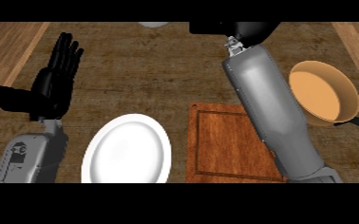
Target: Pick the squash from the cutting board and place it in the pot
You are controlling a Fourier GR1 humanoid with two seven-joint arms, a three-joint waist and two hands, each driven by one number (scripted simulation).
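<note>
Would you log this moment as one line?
left hand open, resting left; right hand at far edge; squash unseen; brown wooden cutting board bare where visible; tan round pot empty

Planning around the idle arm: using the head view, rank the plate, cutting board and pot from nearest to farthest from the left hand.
Measured from the left hand, resting open at the view's left:
1. The plate, just below and right of it.
2. The cutting board, lower centre, beyond the plate.
3. The pot, at the far right edge.

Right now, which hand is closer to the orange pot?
Right. The right hand is beyond and left of the pot, at the view's top edge; the left hand rests open far off at the left.
</note>
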